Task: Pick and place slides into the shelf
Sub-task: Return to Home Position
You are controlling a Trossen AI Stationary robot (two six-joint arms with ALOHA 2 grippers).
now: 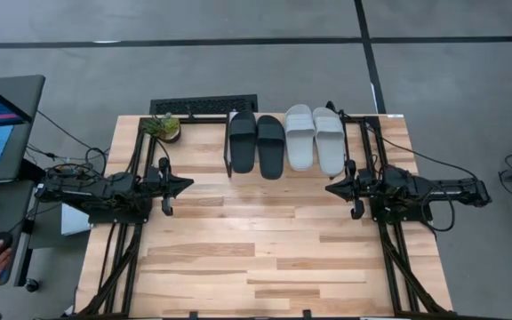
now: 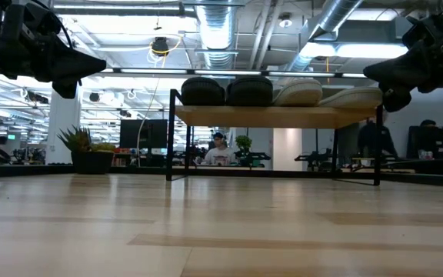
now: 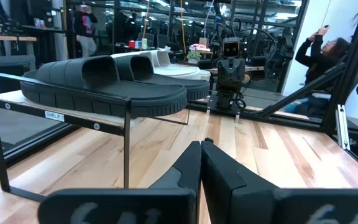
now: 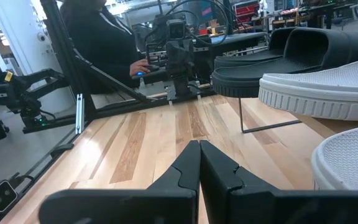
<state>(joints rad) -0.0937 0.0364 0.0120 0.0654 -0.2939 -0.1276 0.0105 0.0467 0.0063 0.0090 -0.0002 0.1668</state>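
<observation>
Now all four slides [image 1: 285,140] lie side by side on the shelf [image 2: 275,116], and the left fingers [image 3: 186,168] and right fingers [image 4: 188,165], closed and empty, hang near its two ends, so a careless swing could knock one off.

You have all four slides side by side on the shelf [image 2: 275,116] at the upper middle of the high view, the two black slides [image 1: 243,140] on the left and the two light grey slides [image 1: 300,136] on the right. Each lies flat, sole down, wide strap up. The low view shows the light wooden plank level on thin black legs.
</observation>
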